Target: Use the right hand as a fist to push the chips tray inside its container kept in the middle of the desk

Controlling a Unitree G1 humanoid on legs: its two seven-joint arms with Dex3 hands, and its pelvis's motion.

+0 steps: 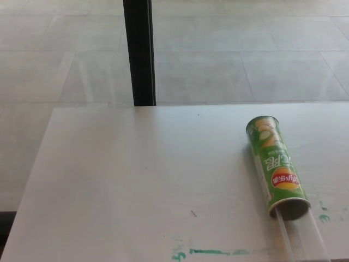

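We saw the green chips can (276, 166) lying on the right of the white bench (136, 185), its open mouth toward us. The clear tray (301, 237) stuck out at the near end, ready for pushing. No robot hand was visible, so we could not tell its state.

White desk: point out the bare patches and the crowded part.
The white desk is bare across its left and middle, from the far edge to the green paint smears near the front. Only the right is occupied: the green cylindrical chips can lies there, its clear plastic tray sticking out frontward.

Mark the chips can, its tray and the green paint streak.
chips can (277, 166), head view, middle of green side.
tray (305, 240), head view, clear part sticking out of the can.
green paint streak (215, 252), head view, mid-streak.
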